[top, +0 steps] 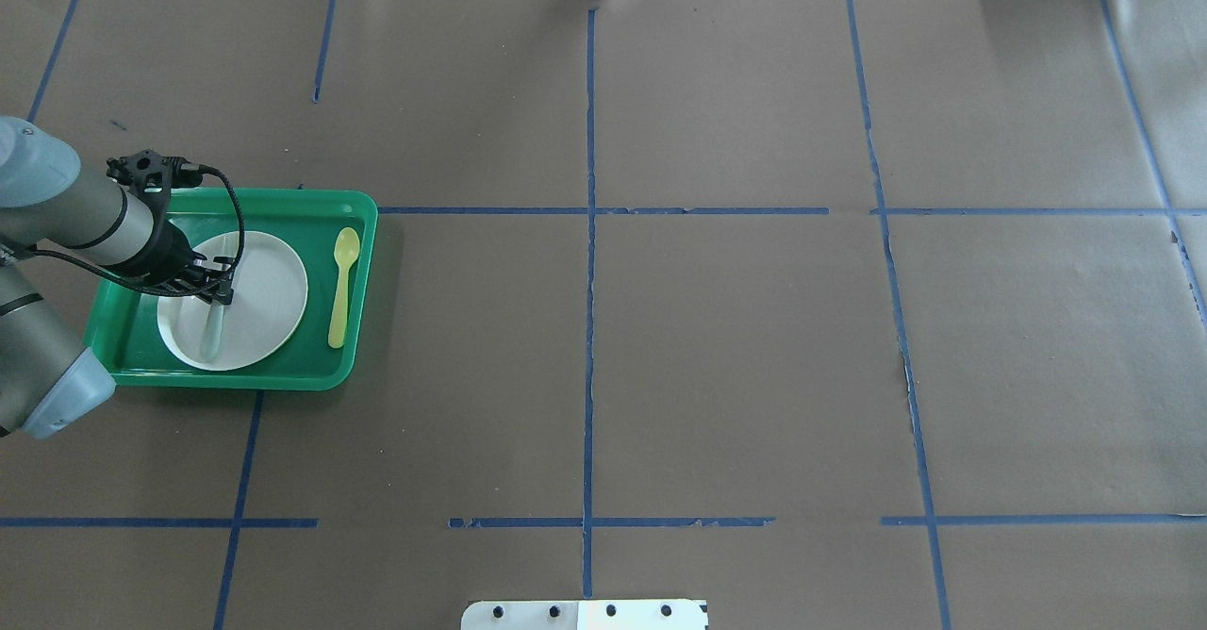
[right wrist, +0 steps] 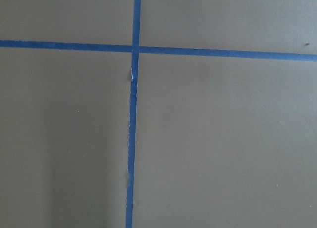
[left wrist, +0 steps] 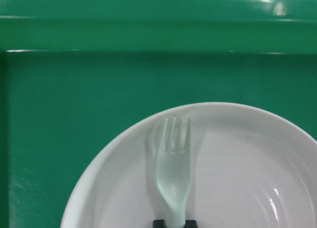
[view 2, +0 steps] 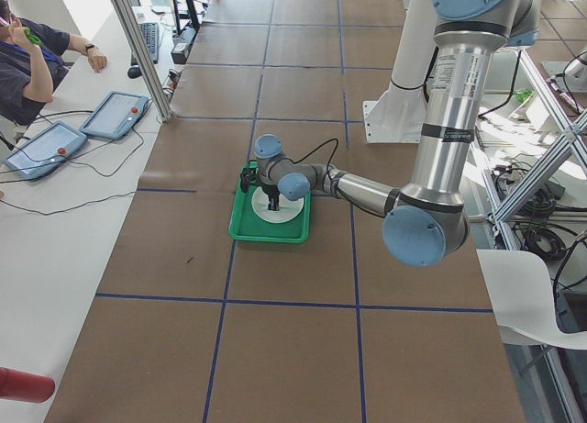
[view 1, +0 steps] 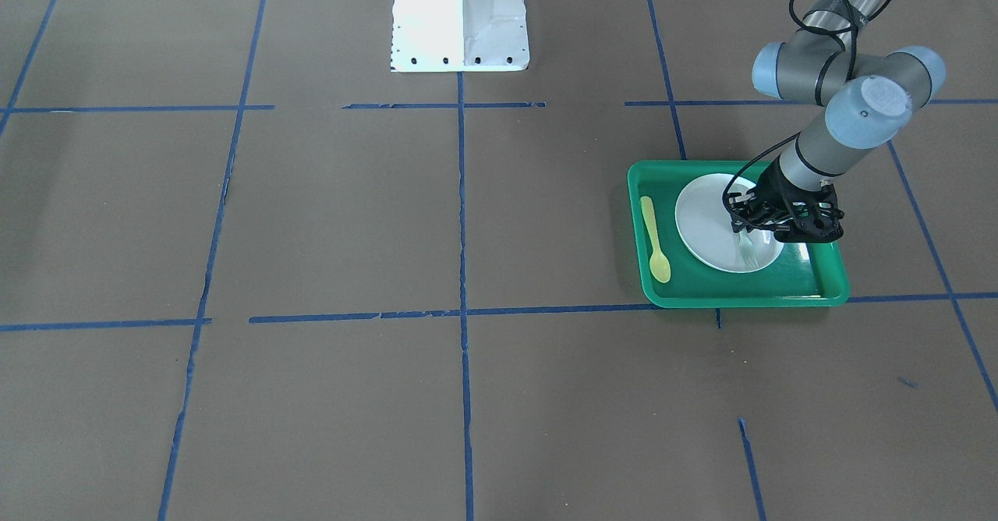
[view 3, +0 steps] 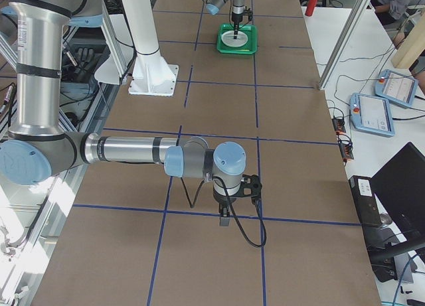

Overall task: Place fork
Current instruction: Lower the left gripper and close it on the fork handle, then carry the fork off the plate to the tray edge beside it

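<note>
The pale translucent fork lies tines-forward over the white plate, its handle between two dark fingertips at the bottom edge of the left wrist view. My left gripper is shut on the fork over the plate in the green tray. From the front, the gripper holds the fork low over the plate. My right gripper hangs over bare table far from the tray; I cannot tell whether it is open or shut.
A yellow plastic spoon lies in the tray beside the plate, on the side toward the table's middle. The tray's raised rim surrounds plate and spoon. Blue tape lines cross the brown table. The robot's white base stands at the table edge.
</note>
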{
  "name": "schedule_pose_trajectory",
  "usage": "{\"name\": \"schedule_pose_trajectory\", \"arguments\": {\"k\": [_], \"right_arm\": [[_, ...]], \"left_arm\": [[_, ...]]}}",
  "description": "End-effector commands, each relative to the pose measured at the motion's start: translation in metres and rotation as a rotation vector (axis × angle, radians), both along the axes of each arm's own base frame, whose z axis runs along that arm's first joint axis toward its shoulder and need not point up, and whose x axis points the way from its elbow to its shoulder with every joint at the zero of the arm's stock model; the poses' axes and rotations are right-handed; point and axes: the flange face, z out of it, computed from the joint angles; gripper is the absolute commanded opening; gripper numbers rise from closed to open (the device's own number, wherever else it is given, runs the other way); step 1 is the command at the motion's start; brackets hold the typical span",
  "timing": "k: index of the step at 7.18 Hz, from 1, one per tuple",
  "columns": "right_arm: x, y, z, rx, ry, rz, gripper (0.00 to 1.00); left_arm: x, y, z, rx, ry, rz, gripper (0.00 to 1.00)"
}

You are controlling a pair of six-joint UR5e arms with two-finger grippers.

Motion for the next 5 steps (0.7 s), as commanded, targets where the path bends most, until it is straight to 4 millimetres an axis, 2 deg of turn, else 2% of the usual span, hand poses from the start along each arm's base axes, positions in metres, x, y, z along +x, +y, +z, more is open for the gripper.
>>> {"name": "schedule_pose_trajectory", "arguments": {"k": [1,3,5], "right_arm": [[0.000,0.000,0.000,0.000,0.000,0.000,1.00],[0.000,0.000,0.000,0.000,0.000,0.000,1.00],[0.000,0.000,0.000,0.001,0.000,-0.001,1.00]], "left_arm": [[-0.003,0.002,-0.011,0.010,0.017,0.001,0.00],[-0.015,0.007,-0.034,0.040,0.040,-0.005,0.00],[-0.025,0.016,-0.013,0.028,0.021,0.002,0.00]]}}
